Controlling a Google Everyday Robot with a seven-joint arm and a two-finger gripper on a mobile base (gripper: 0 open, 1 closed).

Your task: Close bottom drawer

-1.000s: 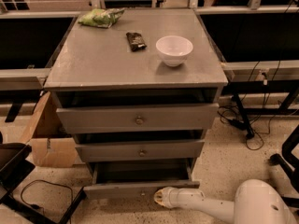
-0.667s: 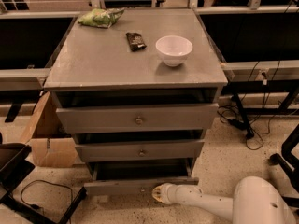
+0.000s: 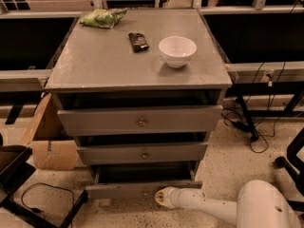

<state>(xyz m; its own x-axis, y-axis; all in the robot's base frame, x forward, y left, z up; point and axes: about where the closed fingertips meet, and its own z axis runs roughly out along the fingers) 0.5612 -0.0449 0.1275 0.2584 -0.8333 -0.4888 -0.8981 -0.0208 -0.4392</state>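
The grey cabinet (image 3: 137, 65) has three drawers, all pulled out a little. The bottom drawer (image 3: 137, 189) is the lowest, with a slim front panel, and it sticks out furthest, showing a dark gap behind its front. My gripper (image 3: 160, 197) is at the end of the white arm (image 3: 209, 204) that reaches in from the lower right. It sits right against the middle of the bottom drawer's front, just right of the knob. The top drawer (image 3: 140, 120) and the middle drawer (image 3: 142, 152) show their brass knobs too.
On the cabinet top stand a white bowl (image 3: 177, 51), a dark snack bar (image 3: 138, 41) and a green bag (image 3: 103, 17). A cardboard box (image 3: 47, 141) stands left of the cabinet. Cables (image 3: 256, 127) and a chair base (image 3: 289, 160) lie to the right.
The gripper has stayed against the bottom drawer's front, shifting slightly left. The drawer front appears a little further in than a second ago.
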